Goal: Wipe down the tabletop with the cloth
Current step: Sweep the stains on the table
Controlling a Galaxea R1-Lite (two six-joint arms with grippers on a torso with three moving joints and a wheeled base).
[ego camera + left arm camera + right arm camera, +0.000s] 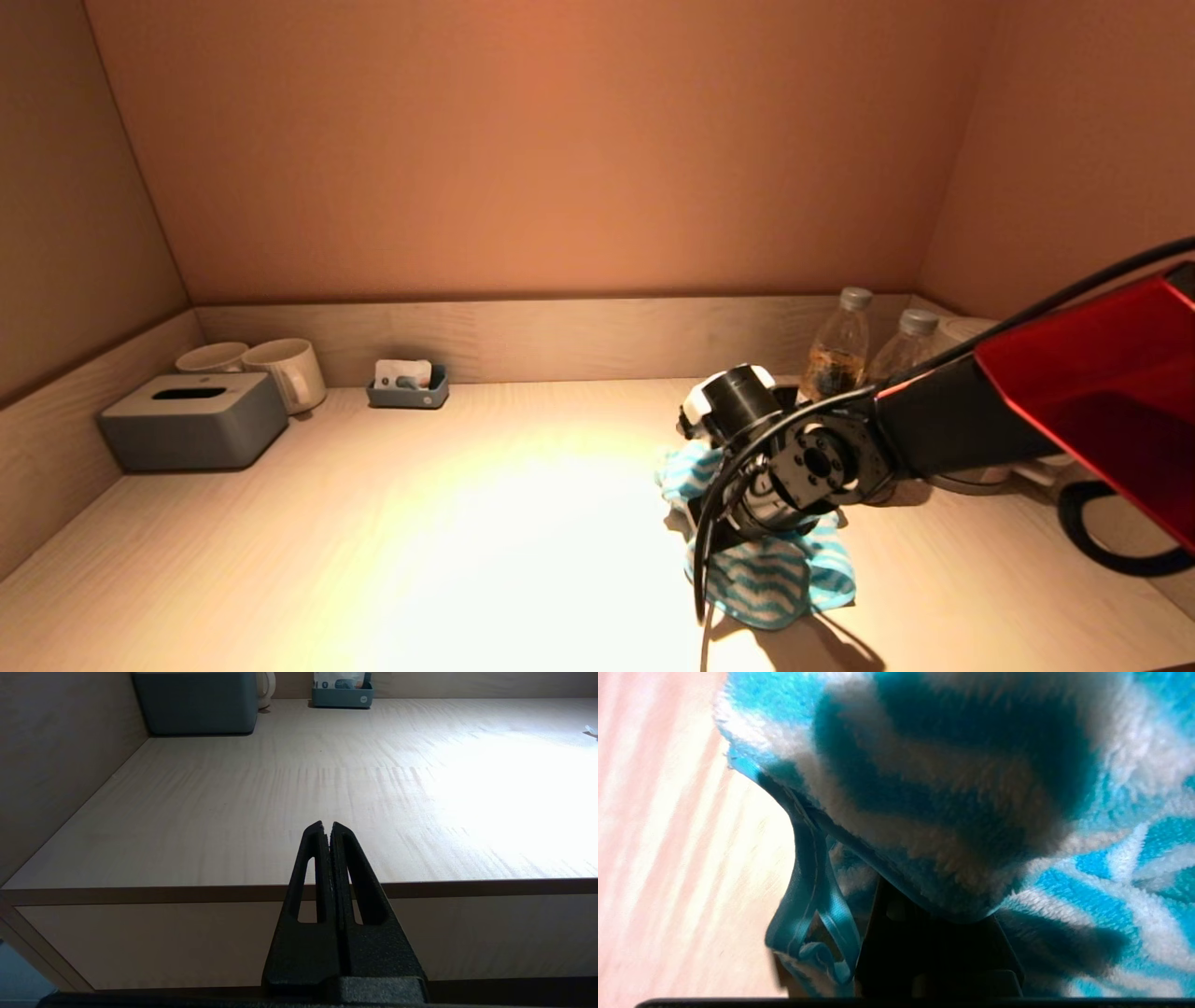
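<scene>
A blue-and-white striped fluffy cloth [775, 579] lies bunched on the light wooden tabletop [467, 523], right of centre. My right gripper [747, 518] points down into the cloth and holds it pinched. In the right wrist view the cloth [948, 788] fills most of the frame and drapes over my right gripper [934, 947], hiding its fingertips; only the dark base shows. My left gripper [328, 828] is shut and empty. It hovers off the table's front edge [187, 891], out of the head view.
A grey tissue box [191, 420], two white mugs [285, 371] and a small grey tray [407, 385] stand at the back left. Two bottles [836, 350] and a white appliance [971, 336] stand at the back right. Walls enclose three sides.
</scene>
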